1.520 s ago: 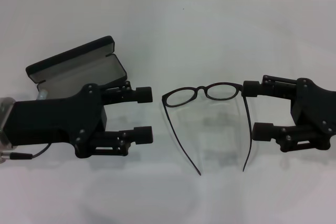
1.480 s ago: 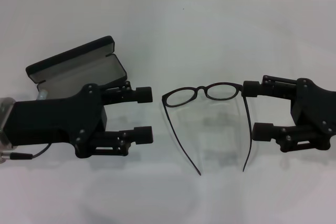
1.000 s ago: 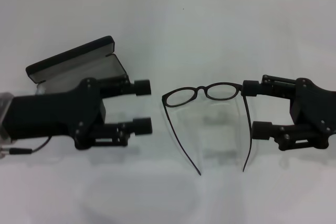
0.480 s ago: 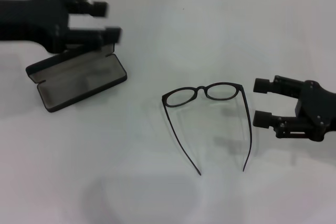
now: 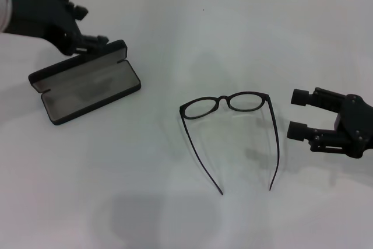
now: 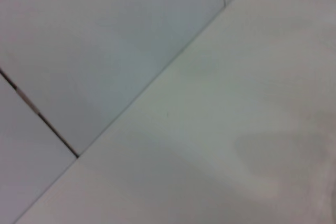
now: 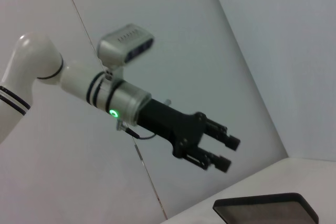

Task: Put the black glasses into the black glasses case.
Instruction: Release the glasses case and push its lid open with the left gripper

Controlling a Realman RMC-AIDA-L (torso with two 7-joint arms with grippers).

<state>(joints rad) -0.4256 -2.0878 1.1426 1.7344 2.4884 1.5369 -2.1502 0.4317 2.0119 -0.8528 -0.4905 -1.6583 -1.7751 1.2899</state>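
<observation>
Claw on the left (image 5: 93, 25), fingers spread and holding nothing, hangs in the air above the far edge of the case (image 5: 87, 84), seemingly clear of the lid, though from the head view the gap is hard to judge. Right claw (image 5: 301, 114) hangs in the air at the right side of the counter (image 5: 192, 33), also spread and empty, just beside the glasses (image 5: 231, 126) but apart from them. They lie open mid-counter, lenses away from the robot, temples toward it, well apart from the open case.
</observation>
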